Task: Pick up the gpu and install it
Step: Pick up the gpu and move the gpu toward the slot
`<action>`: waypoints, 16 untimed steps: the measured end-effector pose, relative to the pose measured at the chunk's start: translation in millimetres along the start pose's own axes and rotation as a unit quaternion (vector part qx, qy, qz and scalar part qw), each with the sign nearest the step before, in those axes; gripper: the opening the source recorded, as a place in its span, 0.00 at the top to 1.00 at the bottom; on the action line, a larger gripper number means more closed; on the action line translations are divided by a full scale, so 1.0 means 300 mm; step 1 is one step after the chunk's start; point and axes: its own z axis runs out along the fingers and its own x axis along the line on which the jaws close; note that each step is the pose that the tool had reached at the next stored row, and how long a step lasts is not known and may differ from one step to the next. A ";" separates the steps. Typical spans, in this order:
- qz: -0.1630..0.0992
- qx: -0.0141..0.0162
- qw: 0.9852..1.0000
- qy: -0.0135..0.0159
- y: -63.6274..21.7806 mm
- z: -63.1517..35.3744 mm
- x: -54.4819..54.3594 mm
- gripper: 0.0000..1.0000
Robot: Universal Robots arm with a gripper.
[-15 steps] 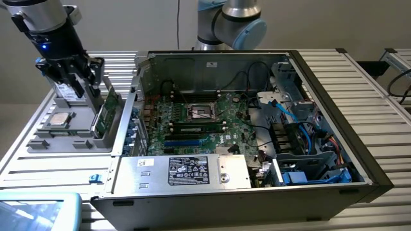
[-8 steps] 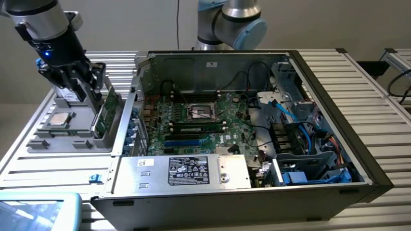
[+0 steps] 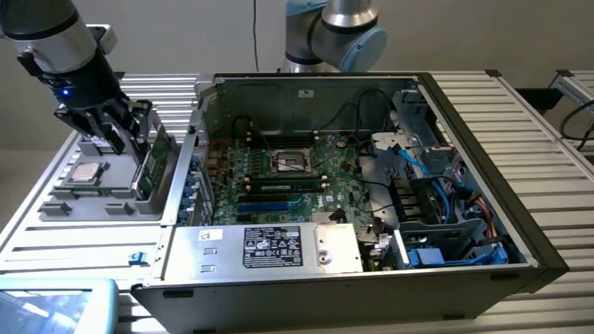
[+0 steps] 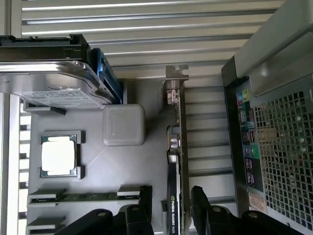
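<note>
- Slatted metal table (image 3: 524, 104): carries all the items below.
- Computer case (image 3: 533, 236): lies on its side with the side panel off, filling the middle and the exterior view's right of the table. The motherboard (image 3: 278, 167) is exposed inside. The silver power supply (image 3: 278, 247) sits along the near edge.
- Robot arm (image 3: 55, 38): comes down at the far end of the exterior view's left, over the parts tray.
- Grey parts tray (image 3: 83, 209): sits on the table just beside the case, on the exterior view's left of it. The wrist view shows the case's perforated rear panel (image 4: 283, 147) alongside.
- Hard drive (image 4: 49, 83): rests at one end of the tray, silver face up, with blue rails on its side.
- gpu (image 3: 153, 163): stands on edge in a slot along the tray's case-side margin. The green board shows in the exterior view. In the wrist view it appears edge-on (image 4: 174, 147), bracket at the far end, not yet lifted or installed.
- Gripper (image 3: 128, 142): partly open, poised directly over the gpu. In the wrist view (image 4: 171, 191) one black finger (image 4: 145, 196) stands on each side of the card with a clear gap only on the left. It has hold of nothing.
- Processor chip (image 4: 58, 155): seated flat in its own square recess, well apart from the gpu.
- Memory stick (image 4: 83, 197): lies in a narrow slot beside the processor recess.
</note>
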 end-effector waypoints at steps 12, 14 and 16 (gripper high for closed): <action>0.000 0.000 1.000 -0.001 0.006 0.073 -0.014 0.54; 0.000 0.000 1.000 -0.001 0.009 0.085 -0.014 0.54; 0.000 0.000 1.000 -0.001 0.011 0.098 -0.014 0.54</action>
